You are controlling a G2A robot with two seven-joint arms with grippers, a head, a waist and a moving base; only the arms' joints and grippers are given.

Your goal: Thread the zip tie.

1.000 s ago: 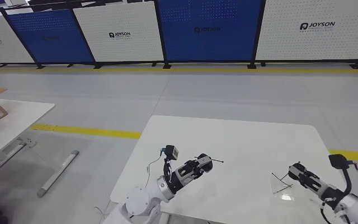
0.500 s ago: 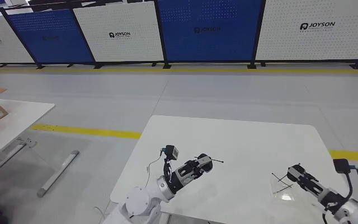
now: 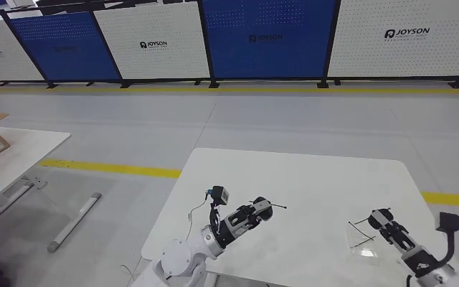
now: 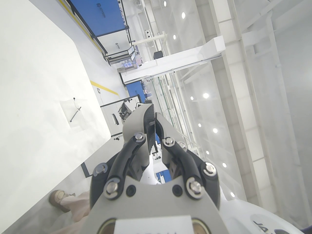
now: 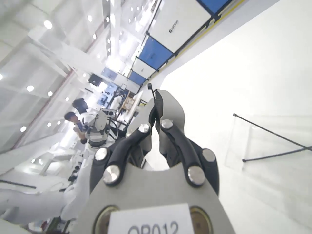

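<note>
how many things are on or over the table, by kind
zip tie: 4 (2 on the sheet, 1 in the left gripper, 1 in the right gripper)
clear sheet: 1
total: 5

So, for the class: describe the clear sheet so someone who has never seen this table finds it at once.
Start at the white table and go toward its front right corner, beside the right gripper. The sheet lies flat there. Unlike the bare top around it, it is see-through with faint edges, and two black zip ties lie on it, meeting at an angle.
</note>
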